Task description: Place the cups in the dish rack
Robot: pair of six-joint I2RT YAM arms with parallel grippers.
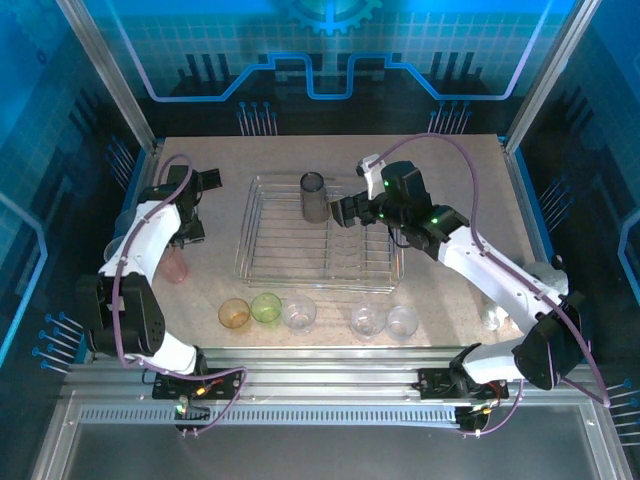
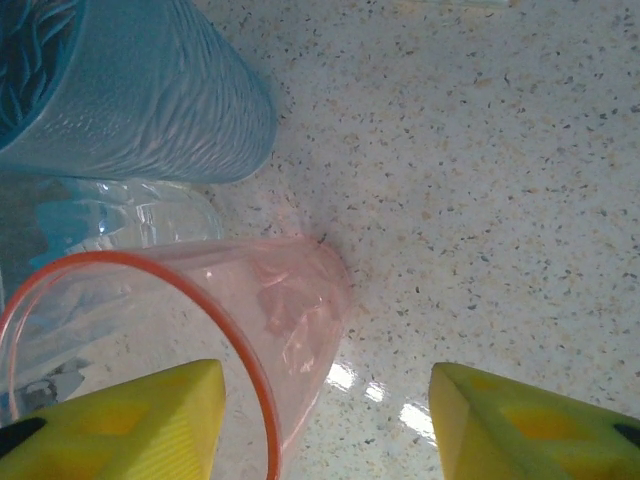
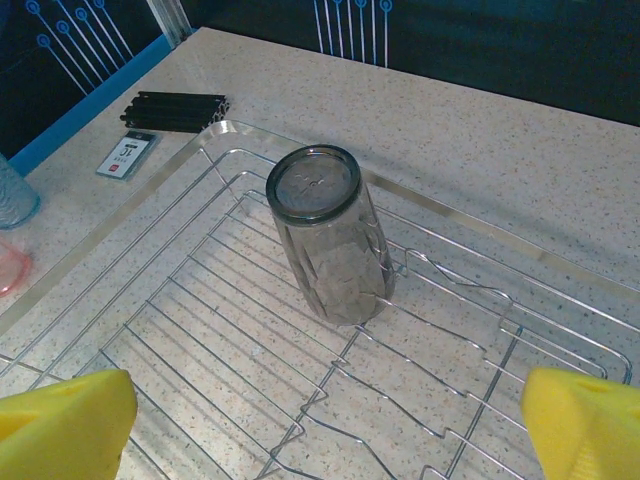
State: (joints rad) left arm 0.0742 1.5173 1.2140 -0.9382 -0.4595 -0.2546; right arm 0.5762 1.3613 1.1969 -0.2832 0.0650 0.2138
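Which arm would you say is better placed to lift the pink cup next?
Left. The left gripper straddles the pink cup at its wall, jaws partly open; the right gripper hangs open over the dish rack, across the table.

Brightness: We see a bright, pale table in the top view, with dark walls all around it.
Colour: We see blue light on the walls, strongest at 12 o'clock.
Glare: In the left wrist view we see white shiny spots on the table at 6 o'clock, near the pink cup.
Shadows: We see only soft, faint ones.
Blur: The yellow pads at 7 and 5 o'clock look fuzzy to us; the yellow pads in the right wrist view do too.
Sharp: We see the grey cup clearly.
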